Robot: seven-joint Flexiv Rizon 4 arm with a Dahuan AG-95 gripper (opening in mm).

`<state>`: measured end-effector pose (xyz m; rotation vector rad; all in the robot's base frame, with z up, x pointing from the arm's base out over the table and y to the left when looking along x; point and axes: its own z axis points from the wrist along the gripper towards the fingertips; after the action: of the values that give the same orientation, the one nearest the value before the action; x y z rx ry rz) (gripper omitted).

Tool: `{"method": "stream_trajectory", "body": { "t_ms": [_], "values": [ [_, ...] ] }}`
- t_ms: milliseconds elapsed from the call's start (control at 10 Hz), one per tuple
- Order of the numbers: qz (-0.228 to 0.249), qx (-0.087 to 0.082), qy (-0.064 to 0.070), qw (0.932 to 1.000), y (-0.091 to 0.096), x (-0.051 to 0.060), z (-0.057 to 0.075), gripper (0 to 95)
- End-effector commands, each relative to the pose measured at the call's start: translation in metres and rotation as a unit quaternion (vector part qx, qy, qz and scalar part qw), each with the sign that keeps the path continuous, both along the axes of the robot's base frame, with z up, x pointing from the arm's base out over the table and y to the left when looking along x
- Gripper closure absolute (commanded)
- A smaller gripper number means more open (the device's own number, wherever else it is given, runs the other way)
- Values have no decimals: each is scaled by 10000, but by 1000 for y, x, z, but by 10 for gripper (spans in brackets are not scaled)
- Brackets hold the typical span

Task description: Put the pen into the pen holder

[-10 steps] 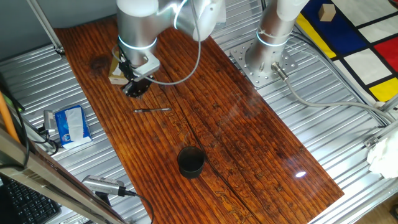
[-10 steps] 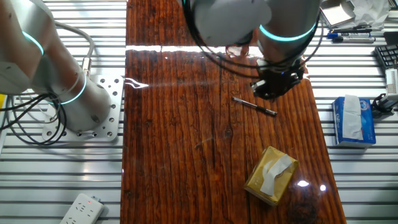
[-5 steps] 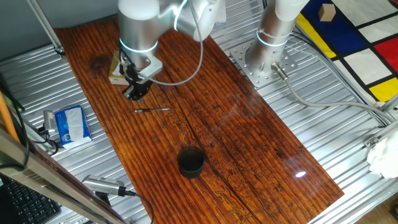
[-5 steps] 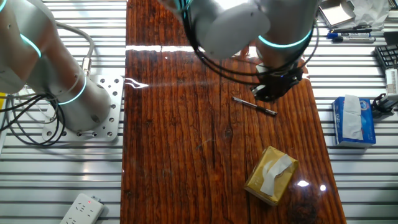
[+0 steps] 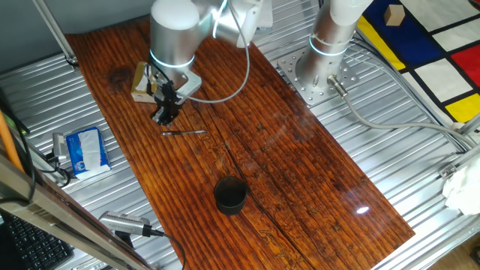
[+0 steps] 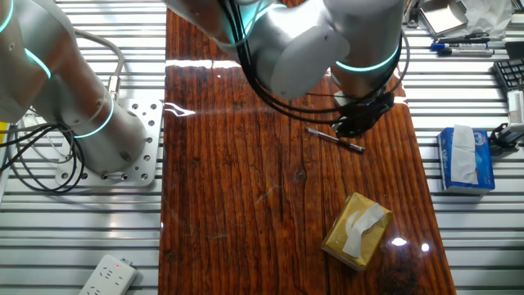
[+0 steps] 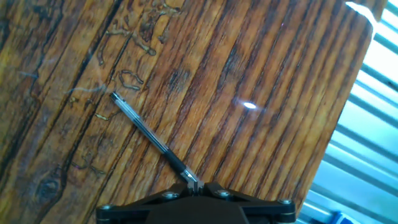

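The pen (image 5: 184, 133) is a thin dark stick that lies flat on the wooden table (image 5: 285, 150). It also shows in the other fixed view (image 6: 336, 140) and runs diagonally in the hand view (image 7: 152, 138). My gripper (image 5: 163, 117) hangs just above the pen's left end, also seen in the other fixed view (image 6: 349, 129). In the hand view my gripper (image 7: 199, 188) has its jaws drawn together with the pen's near end at their tip, and the pen still lies on the wood. The pen holder (image 5: 230, 194), a short black cup, stands nearer the front of the table, away from the gripper.
A yellowish-tan box (image 6: 356, 230) lies on the table behind the gripper, partly hidden in one fixed view (image 5: 139, 81). A blue tissue pack (image 5: 84, 148) and a silver tool with a cable (image 5: 124, 223) lie off the wood on the left. A second arm's base (image 5: 319, 71) stands at the right.
The gripper has come down and slightly sideways toward the pen's end, and the wrist has turned a little. The pen and the cup have not moved.
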<state>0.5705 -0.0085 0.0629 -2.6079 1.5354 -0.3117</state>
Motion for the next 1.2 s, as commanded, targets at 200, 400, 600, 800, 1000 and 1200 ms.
{"method": "stream_trajectory", "body": {
  "t_ms": [200, 400, 600, 800, 1000, 1200],
  "values": [
    [520, -26, -21, 9986, -1, -1, 0, 950],
    [676, -75, -41, 9977, -1, -1, 0, 950],
    [724, -86, -42, 9973, -1, -2, 0, 950],
    [729, -86, -44, 9973, 0, -1, 0, 950],
    [747, -91, -42, 9972, 0, -1, 0, 950],
    [769, -101, -35, 9970, 0, -1, 0, 950]
  ]
}}
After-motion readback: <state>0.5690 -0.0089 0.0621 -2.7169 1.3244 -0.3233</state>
